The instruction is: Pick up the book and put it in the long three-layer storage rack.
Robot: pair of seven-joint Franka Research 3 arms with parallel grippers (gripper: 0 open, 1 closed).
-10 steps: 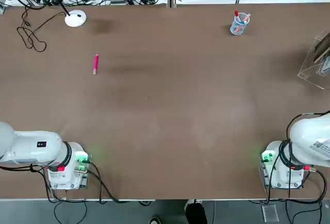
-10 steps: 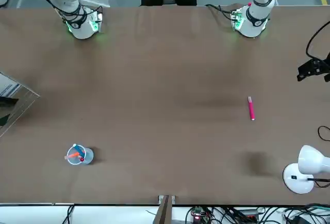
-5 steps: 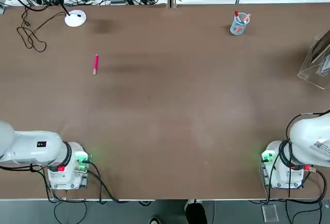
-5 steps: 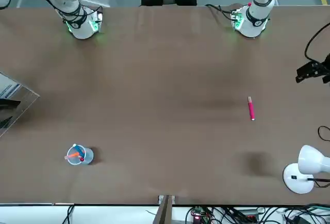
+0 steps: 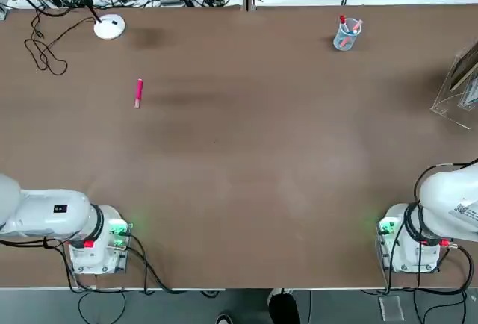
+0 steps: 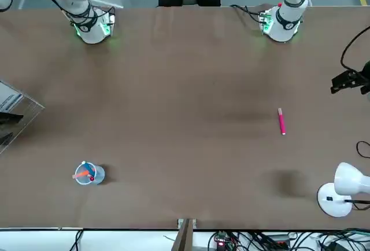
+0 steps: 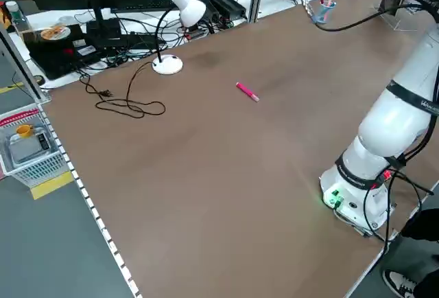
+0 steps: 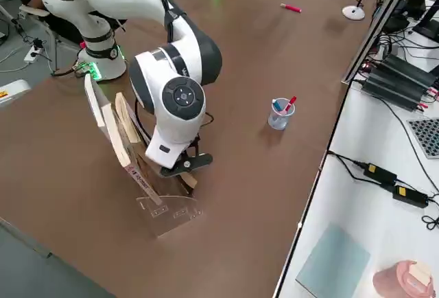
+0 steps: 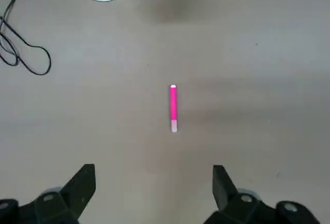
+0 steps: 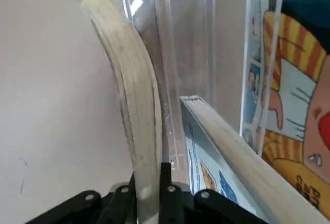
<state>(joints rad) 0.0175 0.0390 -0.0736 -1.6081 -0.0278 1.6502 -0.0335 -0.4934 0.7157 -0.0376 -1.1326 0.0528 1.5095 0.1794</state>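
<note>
Clamped narrow around the book with the right gripper, over at the long three-layer storage rack on the robot's right side of the table. Bowed slightly between the fingers, page edges showing, close against the clear wall; too hidden to tell how far down inside. Holding other books too, in that clear rack: next to the gripped one, a pale-edged book, and beyond it a book with a cartoon cover. Filled with pens, upright near the far edge: a small clear cup. Wide apart and holding nothing, above the pink marker's side of the table: the left gripper.
</note>
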